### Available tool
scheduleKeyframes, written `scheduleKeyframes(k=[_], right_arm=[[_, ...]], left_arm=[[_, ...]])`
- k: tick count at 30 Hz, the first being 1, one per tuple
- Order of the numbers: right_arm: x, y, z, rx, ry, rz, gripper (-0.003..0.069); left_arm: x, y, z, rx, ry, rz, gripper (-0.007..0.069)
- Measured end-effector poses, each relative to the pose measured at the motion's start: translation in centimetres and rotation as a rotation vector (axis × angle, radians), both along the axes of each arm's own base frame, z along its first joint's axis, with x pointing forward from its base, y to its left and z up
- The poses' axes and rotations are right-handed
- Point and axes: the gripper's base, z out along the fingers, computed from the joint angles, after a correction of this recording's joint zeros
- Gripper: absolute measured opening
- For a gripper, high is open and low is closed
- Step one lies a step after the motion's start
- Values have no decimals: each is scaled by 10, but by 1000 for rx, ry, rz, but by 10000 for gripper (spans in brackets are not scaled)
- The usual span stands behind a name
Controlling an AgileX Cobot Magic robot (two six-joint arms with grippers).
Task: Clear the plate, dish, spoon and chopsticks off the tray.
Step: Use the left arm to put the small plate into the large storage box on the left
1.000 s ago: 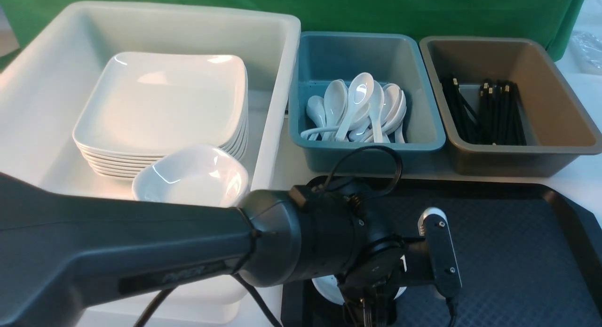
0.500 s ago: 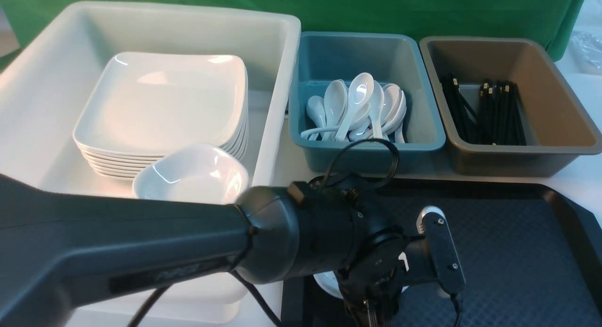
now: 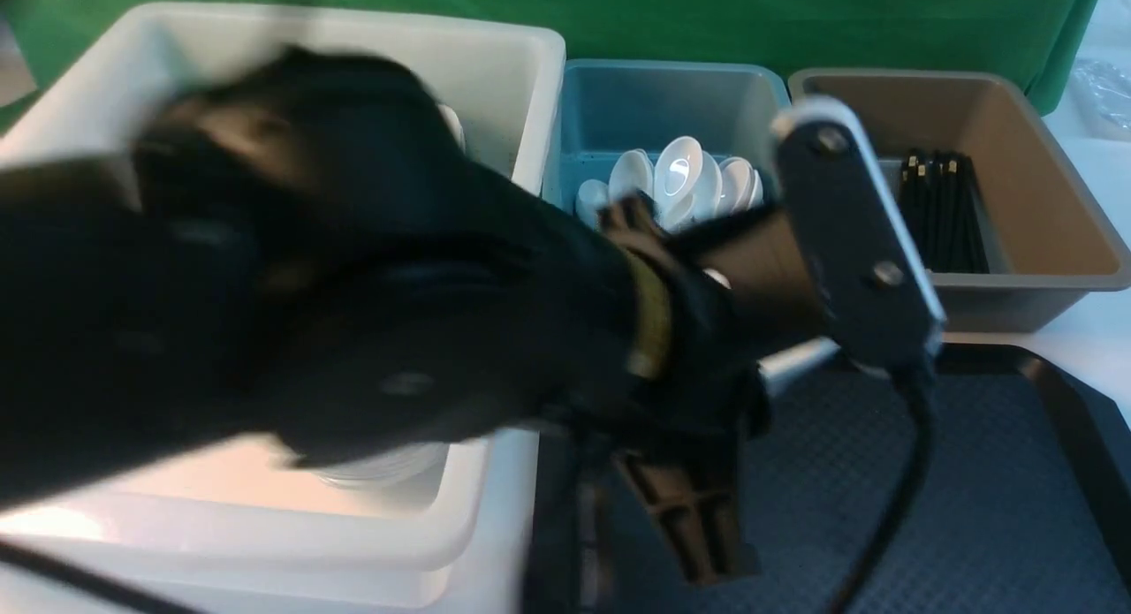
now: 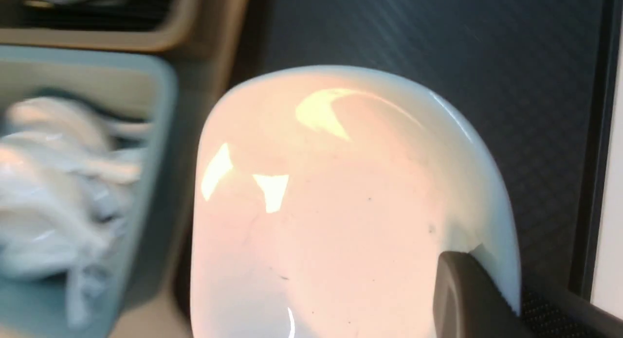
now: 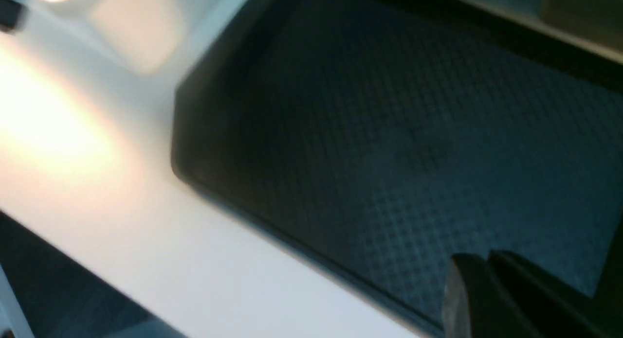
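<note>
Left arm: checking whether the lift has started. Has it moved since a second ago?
Yes. In the front view the left arm has risen: its wrist mount, earlier below the teal bin, now covers that bin's right wall.

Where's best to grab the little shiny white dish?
Pinch the small glossy white dish at its thin raised rim, one jaw inside, one outside, coming over the edge: its middle is too wide and smooth. The left gripper grips there.

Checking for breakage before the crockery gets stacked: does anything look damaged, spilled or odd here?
Nothing is spilled or broken. The dish, pinched at its rim by the left gripper, has a few tiny dark specks inside; they could be dirt or glaze flaws.
</note>
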Motion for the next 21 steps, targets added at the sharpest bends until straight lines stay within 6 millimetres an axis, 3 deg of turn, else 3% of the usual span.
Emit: scheduleKeyframes(k=[4,5,8,14,21], right_arm=[[6,7,4,32,-38,11,71],[9,11,5,38,-46,15,72],[14,16,5,38,-49,19,71],[19,21,4,24,-37,22,71],[19,22,4,25,-37,24,78]], left_arm=[[1,49,17,114,15,225,24],[8,66,13,174,52,319,24],[24,87,0,218,87,409,24],[60,110,-47,265,117,482,24],[78,104,-69,276,116,471,24]])
